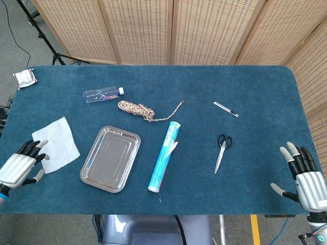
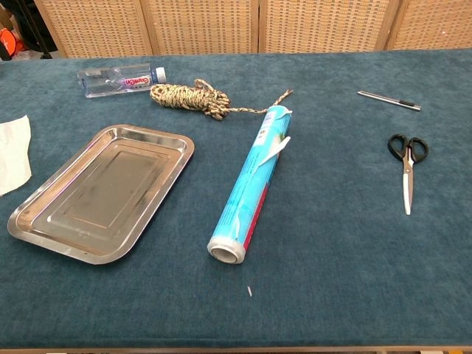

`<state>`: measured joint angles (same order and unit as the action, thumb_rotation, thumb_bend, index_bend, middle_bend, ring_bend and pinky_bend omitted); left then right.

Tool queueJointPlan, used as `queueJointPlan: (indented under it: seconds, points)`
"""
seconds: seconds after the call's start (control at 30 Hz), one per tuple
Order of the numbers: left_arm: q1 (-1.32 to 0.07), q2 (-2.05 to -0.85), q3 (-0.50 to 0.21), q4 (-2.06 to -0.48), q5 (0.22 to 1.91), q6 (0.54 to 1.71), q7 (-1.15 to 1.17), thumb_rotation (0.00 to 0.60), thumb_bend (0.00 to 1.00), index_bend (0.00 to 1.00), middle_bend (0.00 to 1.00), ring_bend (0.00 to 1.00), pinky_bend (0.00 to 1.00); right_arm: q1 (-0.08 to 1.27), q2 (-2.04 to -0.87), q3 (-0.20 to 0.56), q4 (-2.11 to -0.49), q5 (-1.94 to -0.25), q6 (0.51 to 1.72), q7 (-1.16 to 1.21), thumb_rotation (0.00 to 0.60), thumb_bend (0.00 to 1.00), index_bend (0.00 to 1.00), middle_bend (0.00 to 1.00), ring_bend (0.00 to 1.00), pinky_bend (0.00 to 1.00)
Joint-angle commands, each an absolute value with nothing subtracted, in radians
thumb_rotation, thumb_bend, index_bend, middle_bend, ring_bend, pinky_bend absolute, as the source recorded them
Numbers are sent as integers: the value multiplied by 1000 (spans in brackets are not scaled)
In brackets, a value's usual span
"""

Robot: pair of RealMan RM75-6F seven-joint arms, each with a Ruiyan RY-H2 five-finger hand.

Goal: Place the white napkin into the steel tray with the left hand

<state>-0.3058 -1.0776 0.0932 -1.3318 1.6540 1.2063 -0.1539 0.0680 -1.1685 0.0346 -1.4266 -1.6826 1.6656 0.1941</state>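
Observation:
The white napkin (image 1: 57, 143) lies flat on the blue cloth at the left, and its edge shows at the chest view's left border (image 2: 13, 153). The steel tray (image 1: 110, 158) sits empty to its right, also seen in the chest view (image 2: 103, 192). My left hand (image 1: 20, 166) hovers at the near left edge, fingers apart, its fingertips at the napkin's near corner and holding nothing. My right hand (image 1: 304, 176) is at the near right corner, fingers spread and empty. Neither hand appears in the chest view.
A blue foil roll (image 1: 165, 155) lies right of the tray. A rope coil (image 1: 137, 108) and a plastic bottle (image 1: 103, 94) lie behind it. Scissors (image 1: 222, 151) and a pen (image 1: 226, 109) are on the right. A crumpled wrapper (image 1: 25, 78) sits at the far left corner.

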Motion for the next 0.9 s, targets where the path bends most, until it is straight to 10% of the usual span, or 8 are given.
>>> queueJointPlan:
  seconds: [0.03,0.9]
  points:
    - [-302,-1086,93,-1318,1649,1211,-150,485,462,423,0,0,0,68,-1169,35,-1426,-1683,1667,194,600,0,1,0,0,0]
    - [-299,-1163,81,-1220,1612,1212,-119,532,470,464,0,0,0,66,-1175,42,-1417,-1681,1677,203,600,0,1,0,0,0]
